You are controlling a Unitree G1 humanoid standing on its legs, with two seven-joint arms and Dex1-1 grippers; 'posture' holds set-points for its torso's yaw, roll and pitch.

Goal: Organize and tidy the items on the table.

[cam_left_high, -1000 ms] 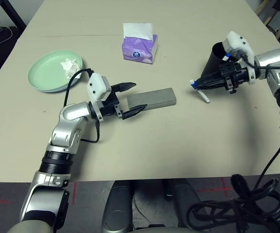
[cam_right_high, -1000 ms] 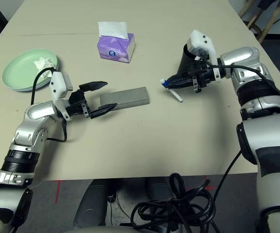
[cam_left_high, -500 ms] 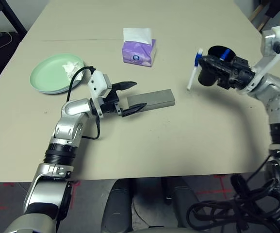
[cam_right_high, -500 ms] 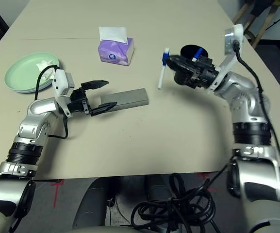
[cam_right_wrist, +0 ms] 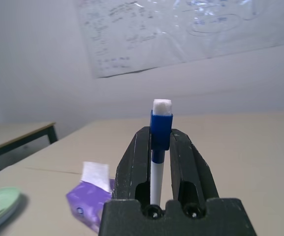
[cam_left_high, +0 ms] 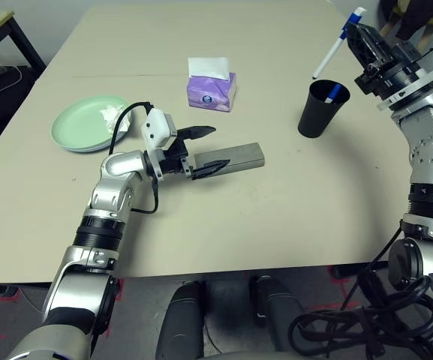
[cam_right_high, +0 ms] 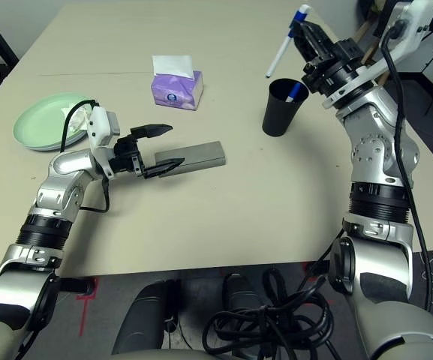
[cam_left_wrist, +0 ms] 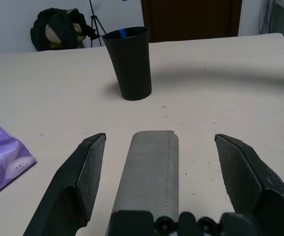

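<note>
Left eye view, landmark the cup (cam_left_high: 323, 109): it stands upright on the table (cam_left_high: 201, 225), one marker already in it. Right gripper (cam_left_high: 353, 37) is above and beyond the cup, fingers clamped on a second marker (cam_left_high: 329, 58), held tilted with its white end down near the rim. Plates (cam_left_high: 81, 126), with the tissue (cam_left_high: 114, 118) on them, lie well to the left of the cup. Right eye view: the case (cam_right_high: 192, 158) lies flat, left of the cup and nearer the robot; the tissue box (cam_right_high: 177, 90) is left of the cup. Left wrist view: left gripper (cam_left_wrist: 160, 140) has its fingers wide apart, one on each side of the case, no grip made. Right wrist view: fingers closed on the marker's blue part. Step in hand, as judged: putting the second marker into the cup. Next move probably calls for bringing the marker over the mouth, standing it more upright, lowering, then releasing; a low pass could knock the rim. Writing: handwriting on the wall sheet (cam_right_wrist: 181, 29), not legible; box bears a small logo, unreadable.
</note>
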